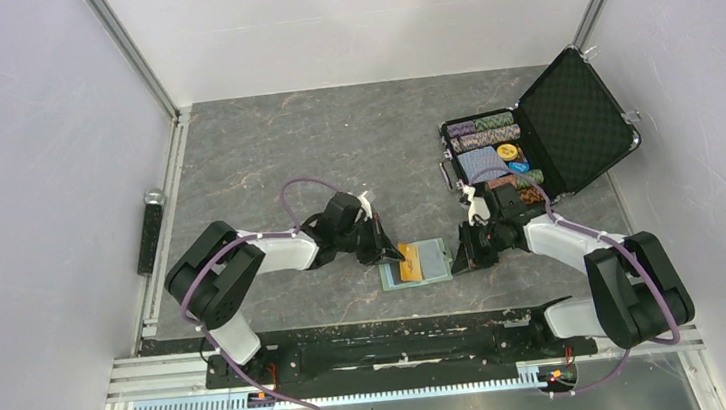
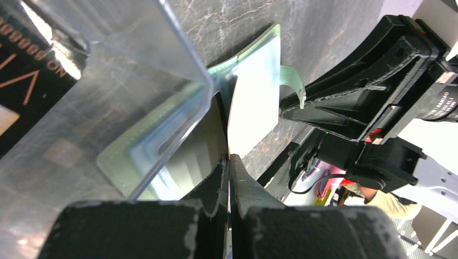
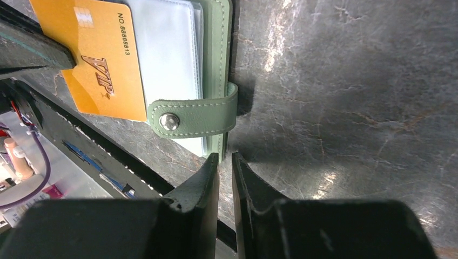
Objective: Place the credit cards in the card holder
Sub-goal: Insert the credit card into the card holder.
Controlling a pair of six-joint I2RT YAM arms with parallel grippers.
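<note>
On grey table [image 1: 333,148], card holder [image 1: 432,259] under orange credit card [image 1: 411,264], pinched by left gripper [image 1: 391,253].

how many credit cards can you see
2: an orange card on the open card holder, pinched by the left gripper; a dark card at the left wrist view's left edge. Others may be hidden.

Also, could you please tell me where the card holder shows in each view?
Top: holder low centre, lying open.
Left wrist: a diagonal across the centre.
Right wrist: top left.
Landmark: the right pincer, beside the holder in all three.
</note>
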